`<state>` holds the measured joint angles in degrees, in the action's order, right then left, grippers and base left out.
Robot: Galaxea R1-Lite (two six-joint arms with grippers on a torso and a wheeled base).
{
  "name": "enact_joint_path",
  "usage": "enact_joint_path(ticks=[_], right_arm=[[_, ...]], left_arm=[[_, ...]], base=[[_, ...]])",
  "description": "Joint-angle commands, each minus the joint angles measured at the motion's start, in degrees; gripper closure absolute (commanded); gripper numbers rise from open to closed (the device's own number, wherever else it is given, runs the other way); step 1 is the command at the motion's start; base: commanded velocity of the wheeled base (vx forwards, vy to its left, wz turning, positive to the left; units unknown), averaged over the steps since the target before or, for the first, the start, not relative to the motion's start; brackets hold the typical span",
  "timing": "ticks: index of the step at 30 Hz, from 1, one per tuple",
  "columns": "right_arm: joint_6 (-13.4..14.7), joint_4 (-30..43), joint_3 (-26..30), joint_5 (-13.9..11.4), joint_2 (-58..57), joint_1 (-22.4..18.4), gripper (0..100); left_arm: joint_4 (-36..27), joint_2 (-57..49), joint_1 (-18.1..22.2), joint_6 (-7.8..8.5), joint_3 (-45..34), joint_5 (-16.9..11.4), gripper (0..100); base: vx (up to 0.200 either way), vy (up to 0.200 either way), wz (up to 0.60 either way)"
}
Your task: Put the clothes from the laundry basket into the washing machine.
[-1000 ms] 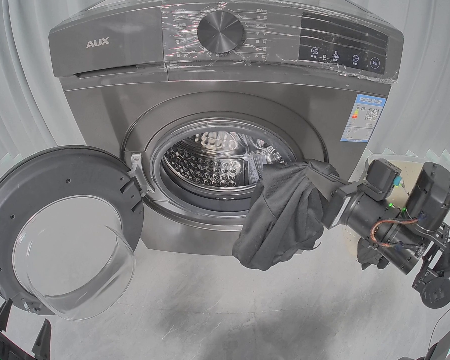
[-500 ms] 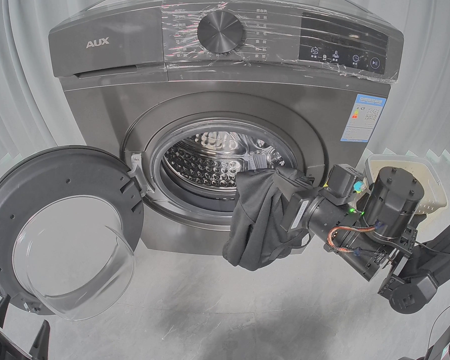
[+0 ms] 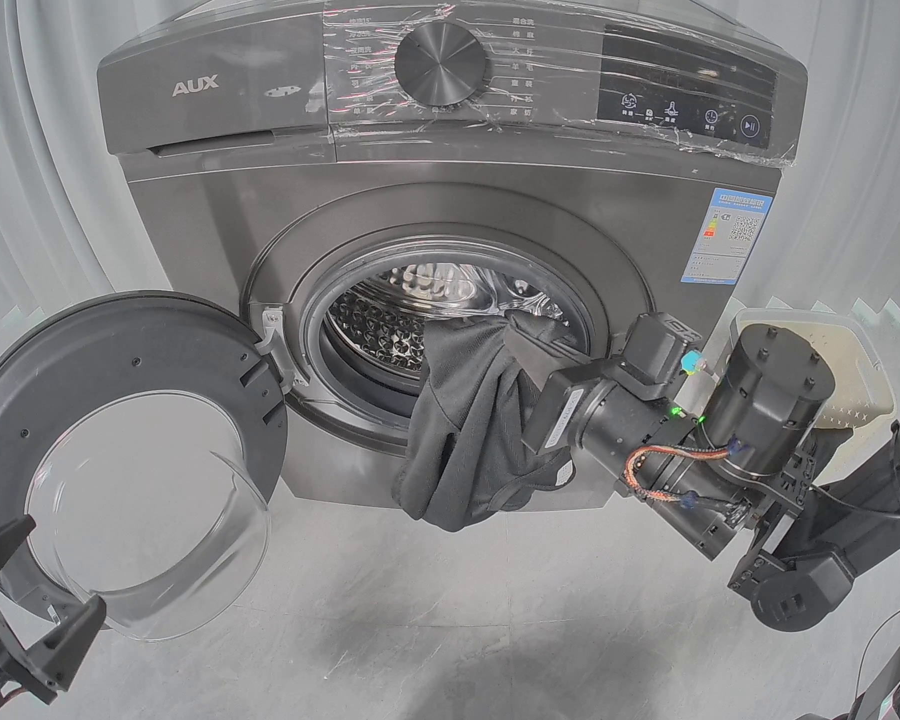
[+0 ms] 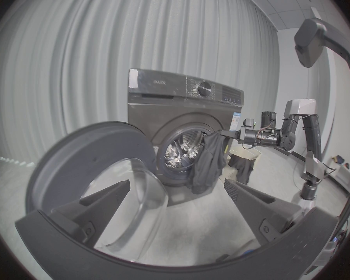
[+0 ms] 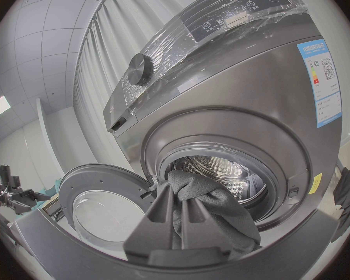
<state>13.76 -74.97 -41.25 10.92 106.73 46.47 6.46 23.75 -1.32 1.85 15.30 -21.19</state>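
A dark grey garment hangs over the lower rim of the washing machine's open drum. My right gripper is shut on its top edge, right at the mouth of the drum. In the right wrist view the fingers pinch the bunched cloth in front of the opening. The white laundry basket stands on the floor to the right of the machine, with more dark clothes hanging from it. My left gripper is open and empty, low at the left near the door.
The round door is swung fully open to the left of the grey washing machine. Bare grey floor lies in front. Pale curtains hang behind and on both sides.
My right gripper has carried the garment leftward, from beside the opening to the drum's mouth. The left gripper has risen a little and turned.
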Motion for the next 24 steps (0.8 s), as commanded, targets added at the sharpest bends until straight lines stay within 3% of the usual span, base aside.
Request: enact_joint_path(ticks=[1, 6, 13, 18, 24], right_arm=[[-0.14, -1.84, -3.04, -1.08, 3.49, 0.64, 100], [-0.23, -1.93, -4.27, -0.73, 4.89, 0.2, 100], [-0.23, -1.93, -4.1, -0.2, 5.16, -0.5, 100], [-0.14, -1.93, -4.27, 0.24, 5.86, -0.68, 100], [-0.32, -3.6, -4.89, 0.94, 7.79, -0.68, 100]], left_arm=[[14.37, 28.72, -7.47, 1.57, -0.27, -6.5, 0], [23.25, 41.2, -16.17, 0.52, 0.61, -5.88, 0], [28.78, 51.05, -19.16, -0.18, 2.54, -4.3, 0], [37.4, 62.3, -22.15, -1.59, 5.71, -1.66, 0], [41.09, 68.1, -26.98, -3.96, 7.64, 2.73, 0]], base=[[0.0, 0.0, 0.0], [0.0, 0.0, 0.0], [0.0, 0.0, 0.0], [0.0, 0.0, 0.0], [0.0, 0.0, 0.0]])
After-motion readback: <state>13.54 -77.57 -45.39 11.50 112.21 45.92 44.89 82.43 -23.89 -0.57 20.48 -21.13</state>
